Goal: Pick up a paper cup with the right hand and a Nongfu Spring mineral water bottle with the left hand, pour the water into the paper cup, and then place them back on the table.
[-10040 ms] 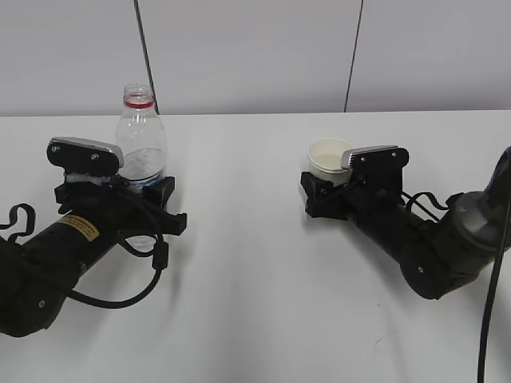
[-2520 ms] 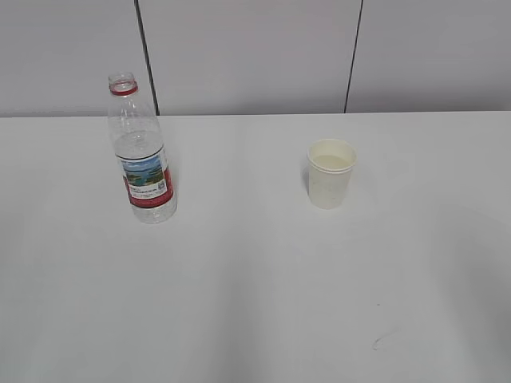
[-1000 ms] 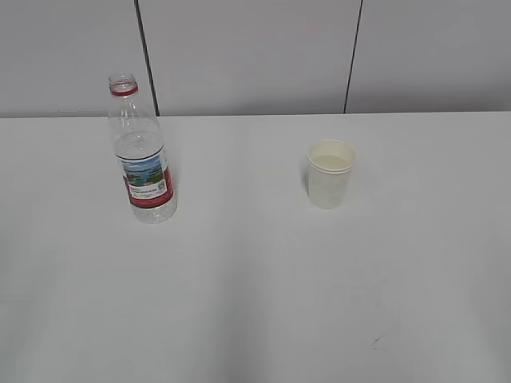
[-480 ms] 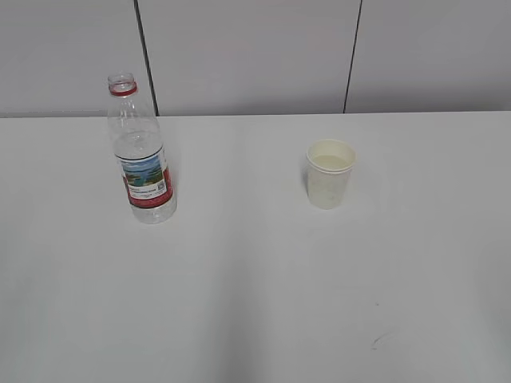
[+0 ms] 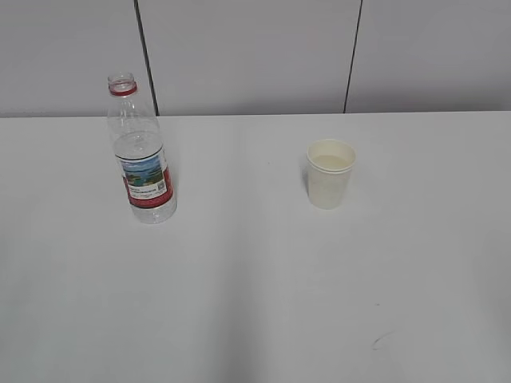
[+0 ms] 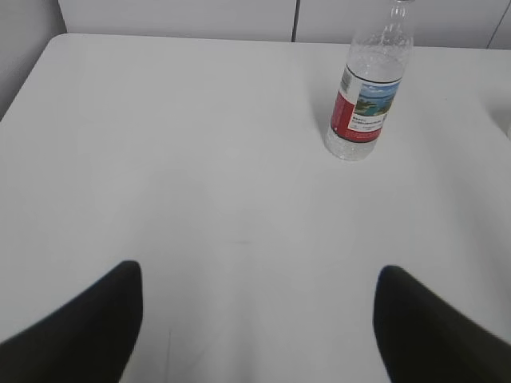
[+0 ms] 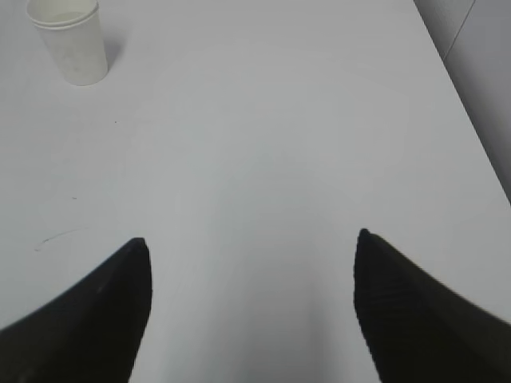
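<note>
a tall clear plastic water bottle (image 5: 141, 155) with a red neck ring and a red-and-white label stands upright and uncapped on the left part of a wide plain white table (image 5: 255, 303). a small off-white paper cup (image 5: 330, 173) with a rolled rim stands upright to its right, well apart from it, with pale liquid inside.

in the left wrist view, the black left gripper (image 6: 255, 327) is spread wide and holds nothing; the bottle (image 6: 368, 88) stands far ahead of it, off to the right. in the right wrist view, the black right gripper (image 7: 251, 307) is likewise spread and empty, with the cup (image 7: 69, 40) far ahead to its left. a small dark scratch (image 5: 382, 340) marks the tabletop near the front.
</note>
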`<act>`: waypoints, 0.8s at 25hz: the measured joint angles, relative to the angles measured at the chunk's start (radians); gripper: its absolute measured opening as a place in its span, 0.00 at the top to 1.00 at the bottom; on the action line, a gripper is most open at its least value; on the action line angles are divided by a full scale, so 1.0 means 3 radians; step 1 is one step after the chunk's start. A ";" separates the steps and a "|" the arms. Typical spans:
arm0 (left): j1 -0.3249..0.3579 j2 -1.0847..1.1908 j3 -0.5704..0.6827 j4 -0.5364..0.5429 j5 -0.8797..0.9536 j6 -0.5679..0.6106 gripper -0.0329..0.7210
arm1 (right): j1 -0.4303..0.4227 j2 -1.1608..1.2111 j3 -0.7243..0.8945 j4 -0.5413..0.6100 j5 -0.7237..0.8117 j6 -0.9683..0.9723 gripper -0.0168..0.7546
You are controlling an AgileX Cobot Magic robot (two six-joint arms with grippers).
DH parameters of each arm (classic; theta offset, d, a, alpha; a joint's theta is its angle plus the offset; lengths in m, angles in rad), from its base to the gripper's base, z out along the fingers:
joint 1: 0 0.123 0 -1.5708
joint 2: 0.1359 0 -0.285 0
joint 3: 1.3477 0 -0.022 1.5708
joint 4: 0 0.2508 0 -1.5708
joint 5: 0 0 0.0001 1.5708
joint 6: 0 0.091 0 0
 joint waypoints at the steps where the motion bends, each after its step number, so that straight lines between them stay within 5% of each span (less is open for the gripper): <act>1: 0.0000 0.0000 0.0000 0.0000 0.0000 0.0000 0.25 | 0.0000 0.0000 0.0000 -0.0003 0.0000 0.0000 0.22; 20: 0.0000 0.0000 0.0000 0.0002 0.0000 0.0000 0.25 | 0.0000 0.0000 0.0000 -0.0053 0.0000 0.0000 0.22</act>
